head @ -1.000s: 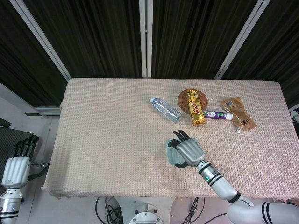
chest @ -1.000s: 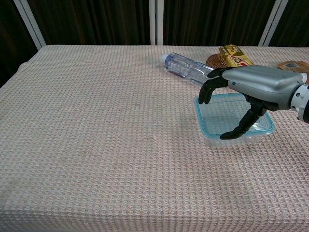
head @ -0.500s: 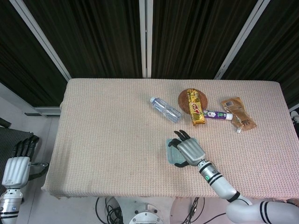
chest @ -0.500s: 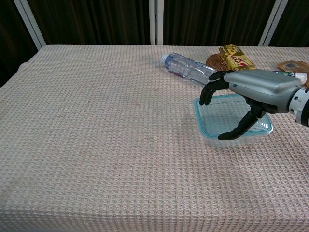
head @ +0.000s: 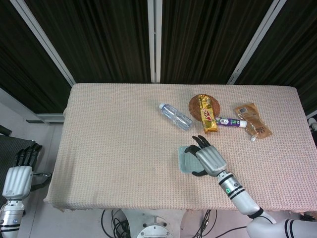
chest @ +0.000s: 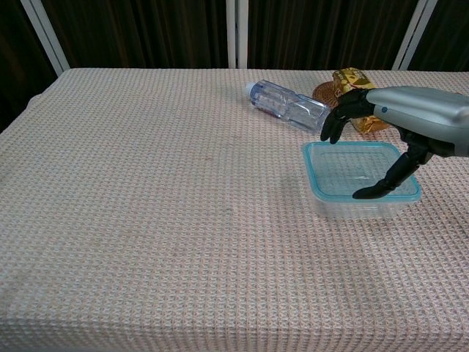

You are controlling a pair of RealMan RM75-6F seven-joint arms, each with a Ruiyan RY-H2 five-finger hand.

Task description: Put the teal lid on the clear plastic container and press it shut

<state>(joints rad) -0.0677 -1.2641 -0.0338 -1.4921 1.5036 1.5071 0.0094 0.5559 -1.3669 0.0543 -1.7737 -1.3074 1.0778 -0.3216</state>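
The clear plastic container [head: 186, 159] [chest: 344, 174] sits on the table right of centre, with the teal lid [chest: 360, 196] lying flat on its rim. My right hand [head: 210, 157] [chest: 414, 126] hovers over the container's right side with fingers spread and curved, holding nothing. Its thumb tip is down at the lid's near right edge, while the other fingertips hang above the far edge. My left hand [head: 17, 177] is held off to the left of the table with straight fingers, seen only in the head view, and it is empty.
A clear water bottle [head: 175, 116] [chest: 287, 105] lies just behind the container. Further back right lie a gold snack bar [head: 208, 114] [chest: 353, 81] on a brown round mat, a toothpaste tube [head: 230, 122] and a brown pouch [head: 252, 120].
My right hand has lifted off the lid and drawn to the right. The container with its lid shifted slightly right. The left hand has not moved.
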